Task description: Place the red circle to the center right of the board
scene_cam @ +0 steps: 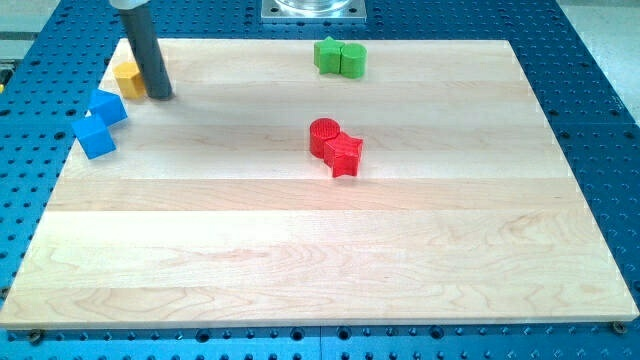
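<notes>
The red circle [324, 134] lies near the middle of the wooden board [320, 250], a little toward the view's top. A red star [345, 155] touches it at its lower right. My tip [161, 96] is at the board's top left, far left of the red circle. It stands right beside a yellow block [128, 78], which the rod partly hides.
Two blue blocks [107, 107] [95, 137] sit at the board's left edge, below my tip. Two green blocks [327, 55] [351, 60] touch each other at the top centre. A metal mount [314, 9] stands beyond the top edge. A blue perforated table [600, 100] surrounds the board.
</notes>
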`<act>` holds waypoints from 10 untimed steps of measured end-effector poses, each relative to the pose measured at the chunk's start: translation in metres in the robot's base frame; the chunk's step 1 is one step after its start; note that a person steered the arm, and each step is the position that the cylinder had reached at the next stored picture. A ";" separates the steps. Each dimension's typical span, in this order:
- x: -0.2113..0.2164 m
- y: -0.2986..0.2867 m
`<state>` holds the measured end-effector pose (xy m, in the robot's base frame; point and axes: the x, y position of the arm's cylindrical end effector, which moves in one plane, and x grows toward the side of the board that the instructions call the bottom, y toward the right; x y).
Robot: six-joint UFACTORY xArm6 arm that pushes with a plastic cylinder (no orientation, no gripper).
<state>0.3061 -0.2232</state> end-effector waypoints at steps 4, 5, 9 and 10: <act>0.093 0.205; 0.098 0.302; 0.137 0.465; 0.150 0.347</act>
<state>0.4565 0.1234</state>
